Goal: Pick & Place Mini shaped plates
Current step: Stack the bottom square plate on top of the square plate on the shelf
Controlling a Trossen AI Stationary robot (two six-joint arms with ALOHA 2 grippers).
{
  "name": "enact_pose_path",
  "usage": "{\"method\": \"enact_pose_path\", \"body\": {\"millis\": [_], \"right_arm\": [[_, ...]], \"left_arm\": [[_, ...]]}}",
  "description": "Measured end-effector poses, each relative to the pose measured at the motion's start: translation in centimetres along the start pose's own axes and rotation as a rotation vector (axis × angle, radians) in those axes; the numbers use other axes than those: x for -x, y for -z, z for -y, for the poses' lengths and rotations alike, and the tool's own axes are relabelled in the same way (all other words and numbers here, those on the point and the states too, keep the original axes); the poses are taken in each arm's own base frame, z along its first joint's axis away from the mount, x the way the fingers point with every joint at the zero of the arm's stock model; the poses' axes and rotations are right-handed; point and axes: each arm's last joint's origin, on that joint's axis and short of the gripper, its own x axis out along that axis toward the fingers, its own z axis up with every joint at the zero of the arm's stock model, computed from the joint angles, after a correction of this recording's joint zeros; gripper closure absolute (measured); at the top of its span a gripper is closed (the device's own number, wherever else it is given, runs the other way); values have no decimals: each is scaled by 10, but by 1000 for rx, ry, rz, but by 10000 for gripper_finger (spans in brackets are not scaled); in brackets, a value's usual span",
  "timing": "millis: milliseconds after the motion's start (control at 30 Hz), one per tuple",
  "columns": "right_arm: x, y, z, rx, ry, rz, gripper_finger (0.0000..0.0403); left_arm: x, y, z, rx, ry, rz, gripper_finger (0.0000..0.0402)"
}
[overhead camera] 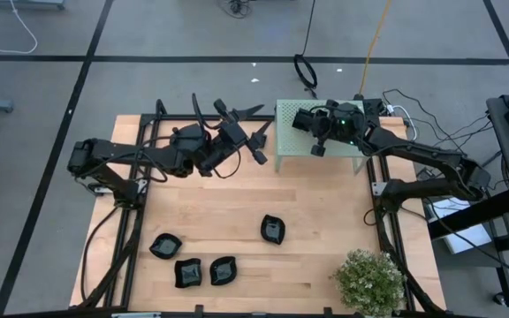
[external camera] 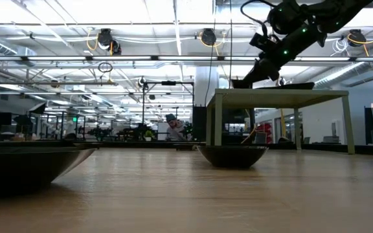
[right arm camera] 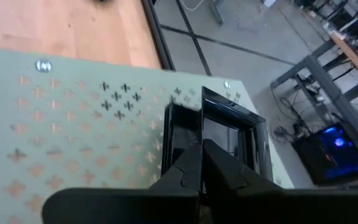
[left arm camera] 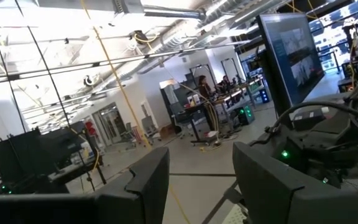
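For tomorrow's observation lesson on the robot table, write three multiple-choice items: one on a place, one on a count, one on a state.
1. Where is the right claw?
A. Above the pale green perforated stand
B. Over the potted plant
C. Beside the lone dish at mid-table

2. How many black mini plates lie on the bare wood of the table?
A. Two
B. Four
C. Six

3. How does the left claw stand?
A. Shut on a plate
B. Open and empty
C. Pressed on the table

Answers:
1. A: the high view shows the right arm reaching over the stand, and the right wrist view shows its fingers shut on a square black plate at the stand's top.
2. B: three plates cluster near the front left, plus the lone dish.
3. B: the left wrist view shows its fingers spread, with nothing between them.
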Motion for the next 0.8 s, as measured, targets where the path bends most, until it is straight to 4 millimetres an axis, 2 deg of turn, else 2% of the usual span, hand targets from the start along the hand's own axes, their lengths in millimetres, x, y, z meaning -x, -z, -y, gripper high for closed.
{"method": "enact_pose_path", "body": {"millis": [467, 600, 800], "right_arm": [[0, 1, -1, -1, -8, -6, 403], [0, 1, -1, -54, -9, -5, 402], [0, -1, -3, -95, -72, 31, 367]], "left_arm": [[0, 0, 0, -2, 0, 0, 220], [0, 0, 0, -2, 0, 0, 220], [0, 0, 0, -2, 0, 0, 220]]}}
